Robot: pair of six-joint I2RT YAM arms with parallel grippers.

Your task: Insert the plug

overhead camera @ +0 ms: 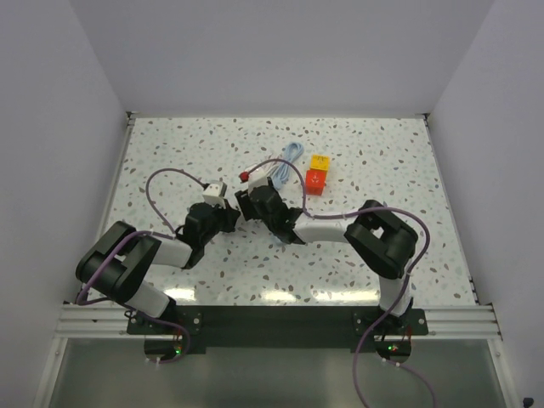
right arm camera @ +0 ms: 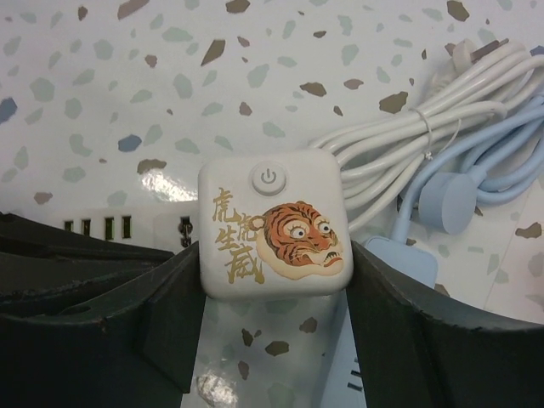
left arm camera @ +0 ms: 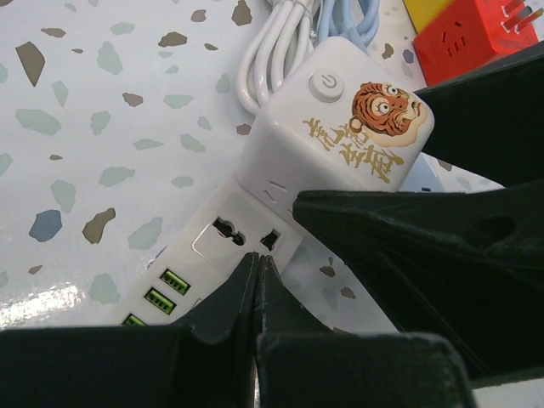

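Note:
The plug is a white cube [right arm camera: 272, 225] with a tiger picture and a power button; it also shows in the left wrist view [left arm camera: 348, 127]. My right gripper [right arm camera: 274, 263] is open, with its fingers at the cube's two sides. The cube sits on one end of a white power strip [left arm camera: 229, 234] that has a universal socket and green USB ports. My left gripper [left arm camera: 257, 259] is shut and empty, its tips resting at the strip's socket edge. In the top view both grippers, left [overhead camera: 229, 215] and right [overhead camera: 252, 204], meet at mid-table and hide the cube and strip.
A red cube adapter [overhead camera: 316, 180] and a yellow-orange one [overhead camera: 320, 161] lie behind and to the right. Bundled white cable [right arm camera: 408, 136] and light blue cable [right arm camera: 476, 183] lie just beyond the plug. Side walls bound the speckled table [overhead camera: 382, 153].

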